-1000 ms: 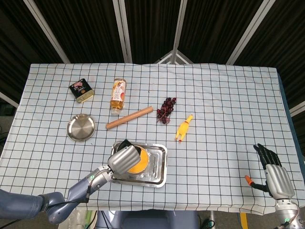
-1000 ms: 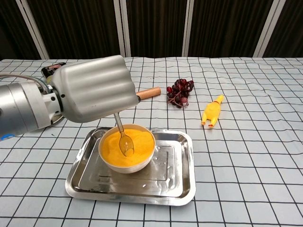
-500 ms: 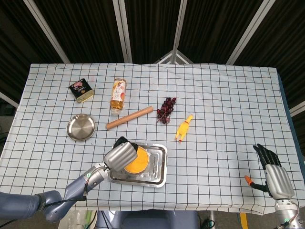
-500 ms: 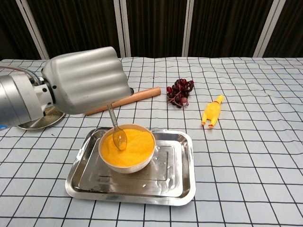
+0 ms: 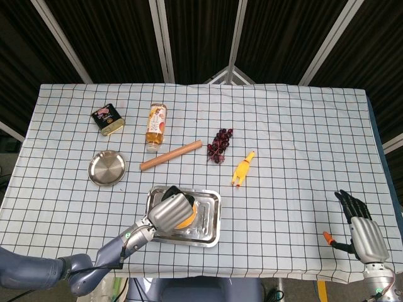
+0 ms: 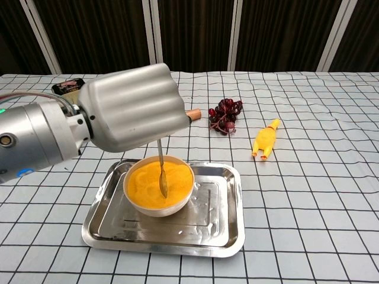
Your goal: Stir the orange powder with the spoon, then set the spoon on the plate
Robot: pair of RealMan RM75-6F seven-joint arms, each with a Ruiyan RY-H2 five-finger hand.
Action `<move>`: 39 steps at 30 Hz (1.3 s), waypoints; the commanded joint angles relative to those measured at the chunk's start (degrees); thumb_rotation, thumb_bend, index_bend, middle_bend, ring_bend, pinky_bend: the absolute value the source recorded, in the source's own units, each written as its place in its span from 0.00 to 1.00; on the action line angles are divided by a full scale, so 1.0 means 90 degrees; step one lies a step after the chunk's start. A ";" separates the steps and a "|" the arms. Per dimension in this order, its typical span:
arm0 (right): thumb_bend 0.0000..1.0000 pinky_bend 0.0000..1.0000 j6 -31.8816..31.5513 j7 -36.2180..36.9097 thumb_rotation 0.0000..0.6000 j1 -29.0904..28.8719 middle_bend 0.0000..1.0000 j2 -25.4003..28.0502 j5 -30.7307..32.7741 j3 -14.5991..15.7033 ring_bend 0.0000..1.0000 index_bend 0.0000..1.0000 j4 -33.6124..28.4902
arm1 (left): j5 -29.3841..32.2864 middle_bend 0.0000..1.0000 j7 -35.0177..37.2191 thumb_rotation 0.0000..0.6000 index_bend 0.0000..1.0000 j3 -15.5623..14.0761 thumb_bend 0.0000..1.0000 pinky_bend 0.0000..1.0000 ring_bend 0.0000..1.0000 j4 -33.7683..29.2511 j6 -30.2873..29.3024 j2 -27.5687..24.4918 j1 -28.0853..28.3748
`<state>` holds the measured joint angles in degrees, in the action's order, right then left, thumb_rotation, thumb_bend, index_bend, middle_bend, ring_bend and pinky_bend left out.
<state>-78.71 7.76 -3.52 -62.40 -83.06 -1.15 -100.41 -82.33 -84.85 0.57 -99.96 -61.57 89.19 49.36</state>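
Observation:
A white bowl (image 6: 148, 207) full of orange powder (image 6: 148, 182) stands in a steel tray (image 6: 225, 228) near the table's front edge. My left hand (image 6: 133, 106) hovers over the bowl and grips the spoon (image 6: 161, 171), whose tip dips into the powder. From the head view the left hand (image 5: 170, 211) hides most of the bowl in the tray (image 5: 204, 217). The round steel plate (image 5: 106, 168) lies to the left of the tray. At the table's front right corner my right hand (image 5: 360, 228) hovers with fingers spread and nothing in it.
A wooden rolling pin (image 5: 170, 155), dark grapes (image 5: 219, 145), a yellow rubber chicken (image 5: 242, 168), a bottle (image 5: 156, 126) and a small tin (image 5: 107, 119) lie behind the tray. In the chest view the grapes (image 6: 225, 115) and chicken (image 6: 264, 139) sit right of my left hand.
My left hand has shifted right over the bowl, carrying the spoon from the bowl's left side to its middle and turning the spoon edge-on. The right hand has stayed still.

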 commanded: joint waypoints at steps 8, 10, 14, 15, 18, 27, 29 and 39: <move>0.32 0.00 0.0024 0.0037 1.00 -0.0006 0.00 0.0012 0.0019 -0.0003 0.00 0.00 -0.0005 | 0.0042 1.00 0.0003 1.00 0.81 0.0044 0.59 1.00 1.00 0.0233 0.0016 -0.0035 -0.0028; 0.32 0.00 0.0025 0.0026 1.00 -0.0007 0.00 0.0008 0.0010 0.0000 0.00 0.00 -0.0010 | 0.0052 1.00 0.0052 1.00 0.81 0.0055 0.59 1.00 1.00 0.0279 0.0008 -0.0061 -0.0045; 0.32 0.00 0.0011 0.0005 1.00 0.0000 0.00 0.0004 0.0005 0.0004 0.00 0.00 -0.0014 | 0.0040 1.00 0.0094 1.00 0.81 0.0032 0.59 1.00 1.00 0.0367 0.0033 -0.0089 -0.0063; 0.32 0.00 0.0012 0.0006 1.00 0.0001 0.00 0.0002 0.0013 0.0001 0.00 0.00 -0.0015 | 0.0029 1.00 0.0097 1.00 0.81 0.0017 0.59 1.00 1.00 0.0382 0.0041 -0.0105 -0.0068; 0.32 0.00 0.0009 0.0008 1.00 0.0003 0.00 0.0005 0.0016 0.0000 0.00 0.00 -0.0009 | 0.0010 1.00 0.0131 1.00 0.81 -0.0016 0.59 1.00 1.00 0.0413 0.0043 -0.0166 -0.0098; 0.32 0.00 0.0016 0.0011 1.00 -0.0002 0.00 0.0006 0.0014 -0.0002 0.00 0.00 -0.0007 | -0.0130 1.00 0.0338 1.00 0.81 -0.0010 0.59 1.00 1.00 0.0360 -0.0089 -0.0401 -0.0195; 0.32 0.00 0.0014 0.0005 1.00 -0.0001 0.00 0.0005 0.0012 0.0000 0.00 0.00 -0.0006 | -0.0154 1.00 0.0435 1.00 0.81 0.0026 0.59 1.00 1.00 0.0309 -0.0145 -0.0449 -0.0224; 0.32 0.00 0.0012 -0.0031 1.00 0.0003 0.00 -0.0002 0.0007 0.0009 0.00 0.00 -0.0023 | -0.0278 1.00 0.0596 1.00 0.81 0.0054 0.59 1.00 1.00 0.0341 -0.0149 -0.0628 -0.0259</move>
<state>-78.60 7.48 -3.48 -62.42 -82.99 -1.07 -100.61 -84.75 -79.57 1.12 -96.99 -62.98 83.48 47.07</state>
